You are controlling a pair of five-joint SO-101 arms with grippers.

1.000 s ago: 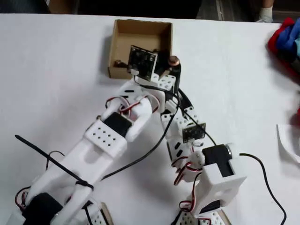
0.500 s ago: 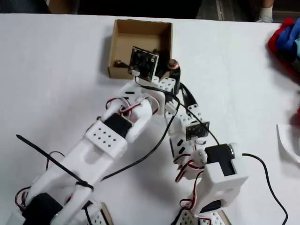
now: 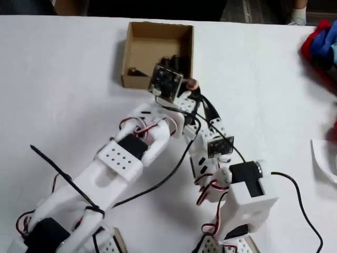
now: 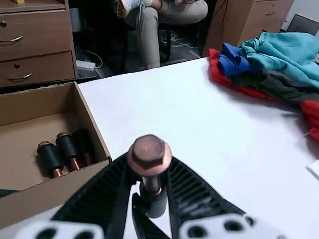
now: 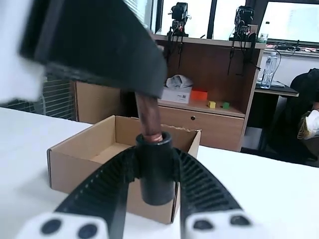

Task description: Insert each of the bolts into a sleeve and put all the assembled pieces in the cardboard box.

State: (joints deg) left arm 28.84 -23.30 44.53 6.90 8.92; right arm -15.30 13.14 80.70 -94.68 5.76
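The left gripper (image 4: 148,172) is gripping the copper bolt (image 4: 149,153) with fingers closed, and the right gripper (image 5: 155,160) is clamping the black sleeve (image 5: 155,172), with the bolt shank entering the sleeve top, just beside the cardboard box (image 3: 158,25) containing assembled pieces (image 4: 62,152)

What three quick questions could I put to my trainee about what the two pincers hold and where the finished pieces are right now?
1. True or false: the left pincer is shut on the bolt just below its hex head.
2. Pick one. The right pincer grips: A the bolt's head; B the black sleeve; C nothing.
3. Fill in: the assembled pieces already finished lie inside the ____.

Key: 1 true. 2 B, with the bolt's shank entering the sleeve from above. 3 cardboard box.
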